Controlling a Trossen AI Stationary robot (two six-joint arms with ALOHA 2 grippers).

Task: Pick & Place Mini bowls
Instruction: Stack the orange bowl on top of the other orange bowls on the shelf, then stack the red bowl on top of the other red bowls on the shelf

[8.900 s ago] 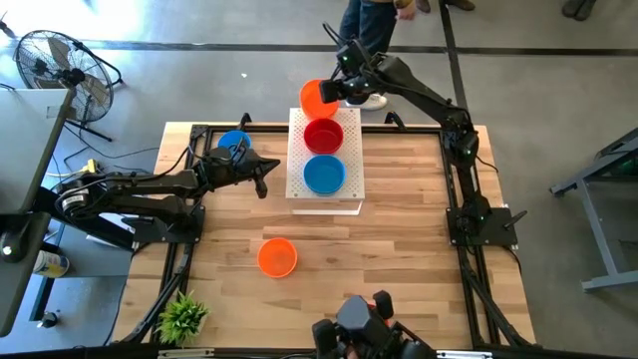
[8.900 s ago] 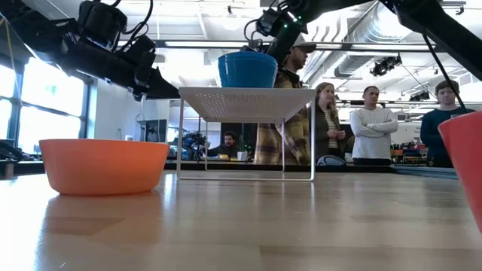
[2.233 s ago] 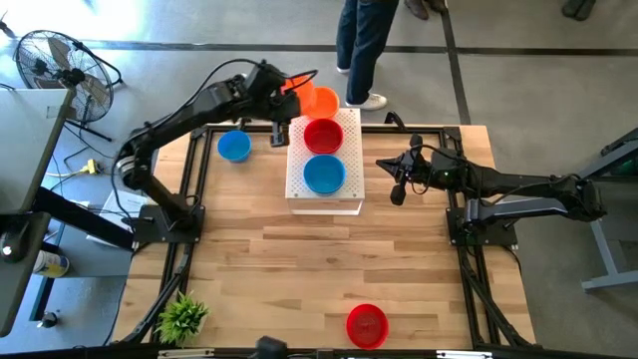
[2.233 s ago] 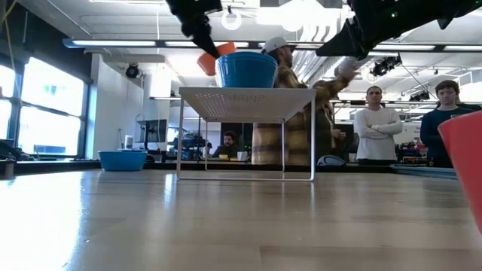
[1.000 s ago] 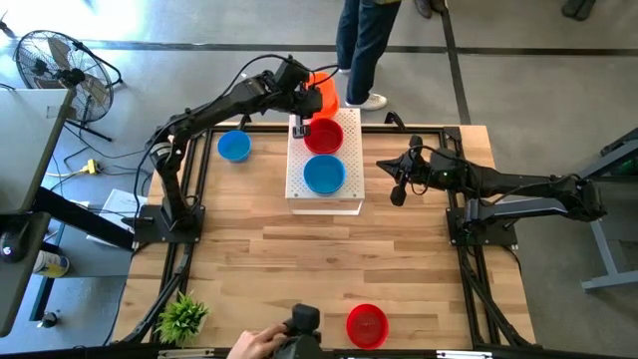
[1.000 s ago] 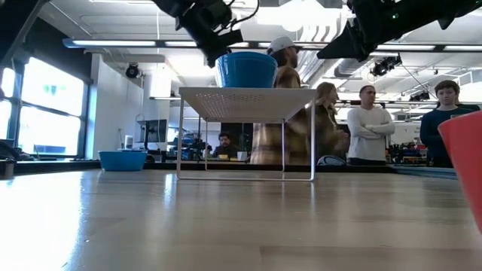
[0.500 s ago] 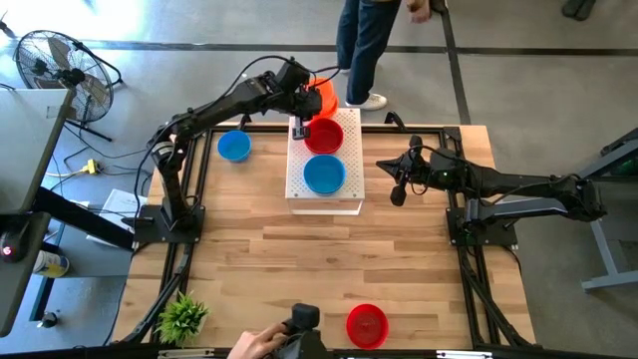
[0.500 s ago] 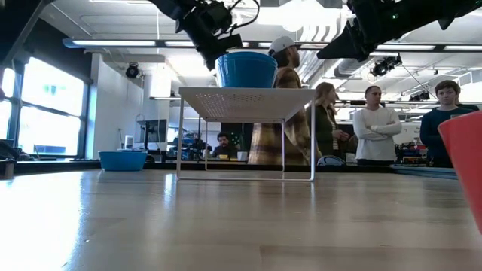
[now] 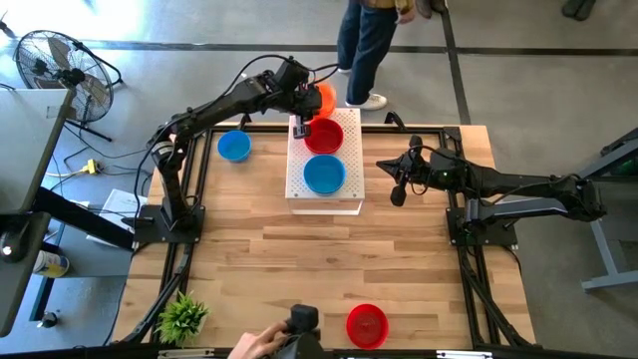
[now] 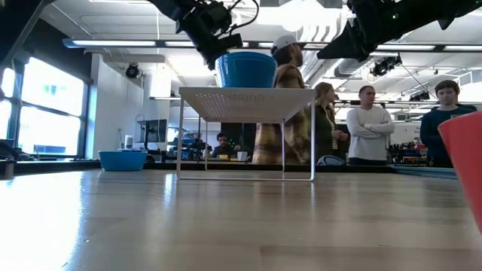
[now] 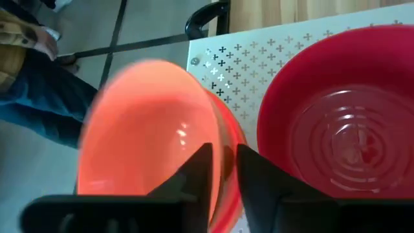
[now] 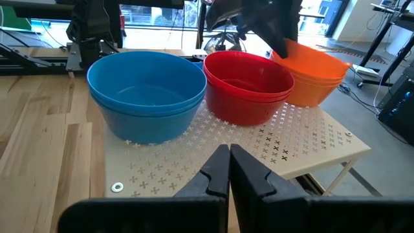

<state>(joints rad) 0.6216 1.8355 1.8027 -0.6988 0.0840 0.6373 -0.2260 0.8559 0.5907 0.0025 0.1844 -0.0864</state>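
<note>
A white perforated platform (image 9: pixel 349 184) carries a row of mini bowls: blue (image 9: pixel 324 174), red (image 9: pixel 323 136), and orange (image 9: pixel 323 98) at its far end. In the right wrist view each colour shows two stacked rims. My left gripper (image 11: pixel 223 152) is open and astride the upper orange bowl (image 11: pixel 145 129), whose image is blurred. My right gripper (image 9: pixel 397 191) hangs shut to the right of the platform, holding nothing. One blue bowl (image 9: pixel 234 147) rests on the table at far left. A red one (image 9: pixel 366 325) rests near the front edge. My left gripper stands over the orange bowl's rim (image 11: pixel 225 139) on the side toward the red bowl, one finger inside the bowl and one outside, slanting down from the table's left. Whether the fingers touch the wall I cannot tell. The bowl sits nested on another orange bowl (image 12: pixel 310 87).
A person's hand (image 9: pixel 261 344) with a dark device shows at the table's near edge, beside a green plant (image 9: pixel 183 315). People stand beyond the far edge (image 10: pixel 369 124). Bare wood lies between the platform and the front edge.
The orange bowl, tilted under my left gripper a second ago, still looks tilted at the platform's far end. Both arms have moved since the earliest pictures, but kept their places over the last second.
</note>
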